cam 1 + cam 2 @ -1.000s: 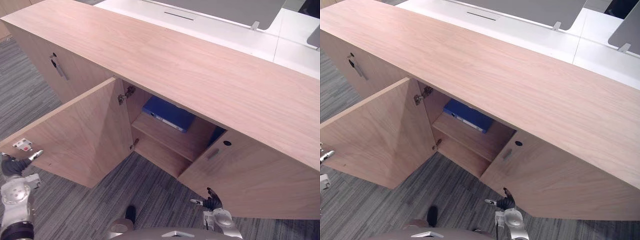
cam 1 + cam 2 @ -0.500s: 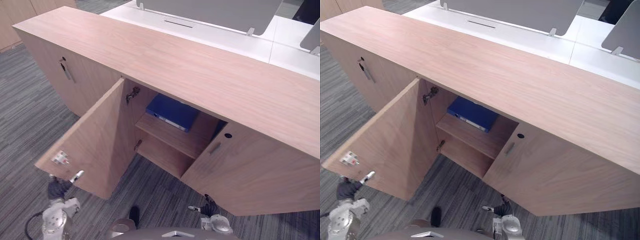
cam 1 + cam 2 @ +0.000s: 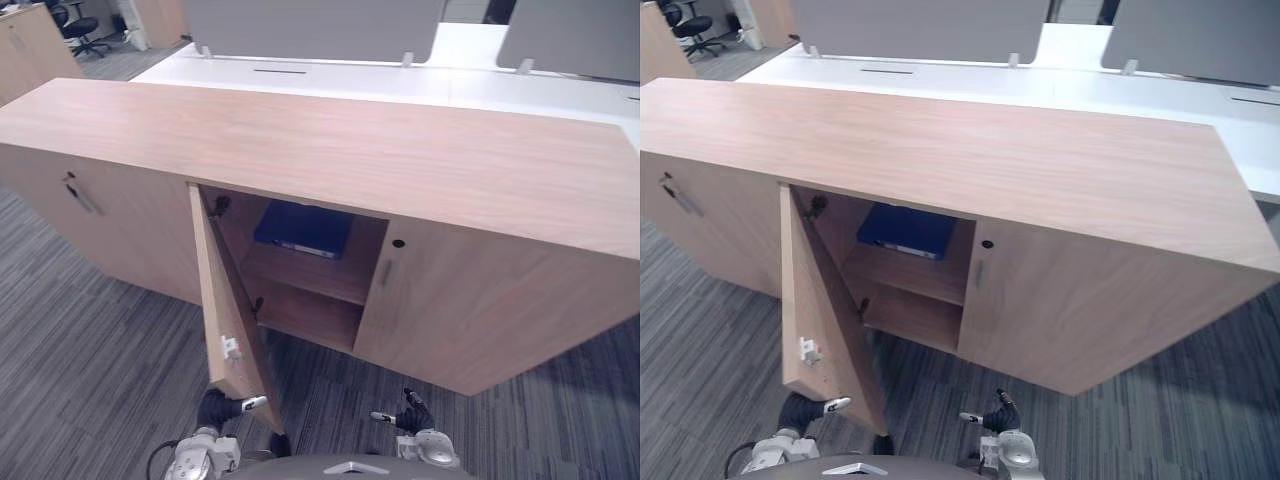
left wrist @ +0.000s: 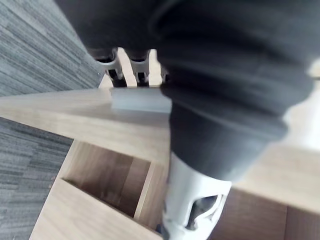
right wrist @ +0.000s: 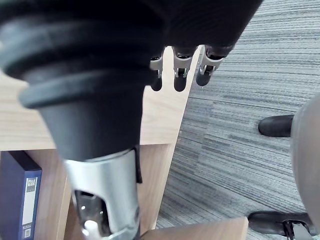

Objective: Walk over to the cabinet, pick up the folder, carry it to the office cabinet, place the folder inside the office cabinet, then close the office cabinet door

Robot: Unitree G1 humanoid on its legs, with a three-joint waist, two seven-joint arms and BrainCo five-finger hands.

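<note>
Swung well inward since a second ago, the cabinet door point(image 3: 228, 300) now stands nearly edge-on and half shut, with a white catch point(image 3: 230, 348) on its inner face. Just below its free edge, the left hand point(image 3: 215, 410) reaches toward it with straight fingers, holding nothing; whether it touches I cannot tell. Inside the office cabinet point(image 3: 330, 150), the blue folder point(image 3: 302, 226) lies flat on the upper shelf point(image 3: 315, 280). Beside the opening, the other door point(image 3: 480, 300) is closed. Low at the right, the right hand point(image 3: 412, 418) hangs above the carpet point(image 3: 540, 420), fingers relaxed and empty.
</note>
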